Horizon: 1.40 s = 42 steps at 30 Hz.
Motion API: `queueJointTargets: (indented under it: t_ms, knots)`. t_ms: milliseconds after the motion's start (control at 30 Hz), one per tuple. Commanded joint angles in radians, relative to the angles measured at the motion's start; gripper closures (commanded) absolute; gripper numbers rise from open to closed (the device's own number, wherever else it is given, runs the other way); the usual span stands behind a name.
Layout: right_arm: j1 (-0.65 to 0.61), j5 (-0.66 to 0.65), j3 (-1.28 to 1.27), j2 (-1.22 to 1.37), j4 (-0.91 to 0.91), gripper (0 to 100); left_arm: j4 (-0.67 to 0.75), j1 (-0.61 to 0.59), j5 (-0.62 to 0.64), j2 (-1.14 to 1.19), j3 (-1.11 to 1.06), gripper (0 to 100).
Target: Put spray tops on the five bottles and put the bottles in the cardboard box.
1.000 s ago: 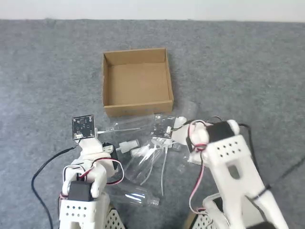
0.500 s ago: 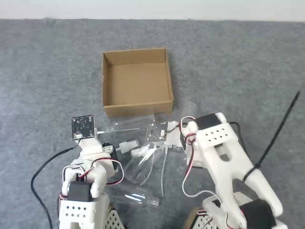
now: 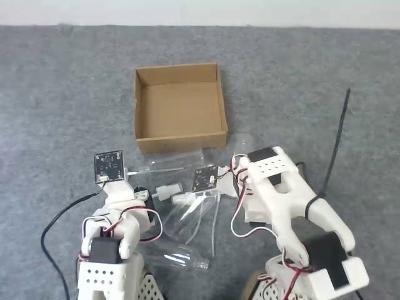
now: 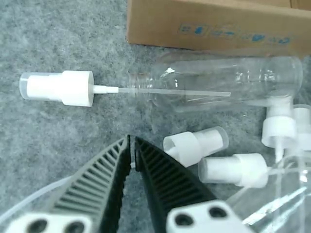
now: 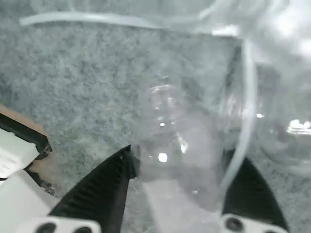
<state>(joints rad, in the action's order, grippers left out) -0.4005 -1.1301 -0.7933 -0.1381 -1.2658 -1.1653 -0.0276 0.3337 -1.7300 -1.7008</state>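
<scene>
**Status.** Cardboard box [image 3: 181, 139] holds 0 bottles, so boxing is not yet started. Bottles and tops lie in a loose heap [image 3: 187, 212] on the grey carpet [image 3: 62, 94], between box and arms.

**L gripper** [image 4: 132, 141]: jaws almost closed, nothing held, just above the carpet. The nearest item is a capped spray top [image 4: 197, 144]. A 2nd spray top [image 4: 60, 88] lies farther out. Its tube runs over or into a clear bottle [image 4: 228, 82] beside the box wall; cannot tell which.

**R gripper** [image 5: 182, 160]: jaws spread wide, straddling the target bottle [image 5: 165, 111] at its neck end. No firm clamp evident.

**Hazards:**
1. A dip tube [image 5: 246, 87] crosses next to 1 jaw. Closing may trap it w/ the bottle.
2. The bottle is smooth and prob. thin-walled, so it may slip or squash under excess force.
3. The heap is tight, and any sweep may scatter adjacent parts.
</scene>
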Motion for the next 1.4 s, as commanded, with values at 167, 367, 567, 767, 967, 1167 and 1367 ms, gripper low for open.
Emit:
queueJointTargets:
  t_ms: [167, 367, 567, 767, 967, 1167, 1367]
  knots:
    - [0.056, -0.011, 0.026, -0.015, -0.002, 83.8, -0.005, -0.006, -0.006, -0.012, 0.013, 99]
    - [0.142, -0.009, 0.074, -0.016, -0.002, 83.9, -0.005, -0.006, -0.006, -0.012, 0.013, 99]
    - [0.232, -0.005, 0.114, -0.016, 0.005, 83.6, -0.005, -0.006, -0.006, -0.012, 0.013, 99]
    - [0.272, 0.089, 0.138, -0.016, 0.01, 80.5, -0.005, -0.006, -0.006, -0.012, 0.013, 99]
    - [0.243, 0.19, 0.138, -0.013, 0.033, 69.7, -0.005, -0.006, -0.006, -0.012, 0.013, 99]
    - [0.228, 0.193, 0.137, -0.007, 0.079, 69.8, -0.005, -0.006, -0.006, -0.012, 0.013, 99]
    - [0.229, 0.193, 0.132, -0.005, 0.079, 70.4, -0.005, -0.006, -0.006, -0.012, 0.013, 99]
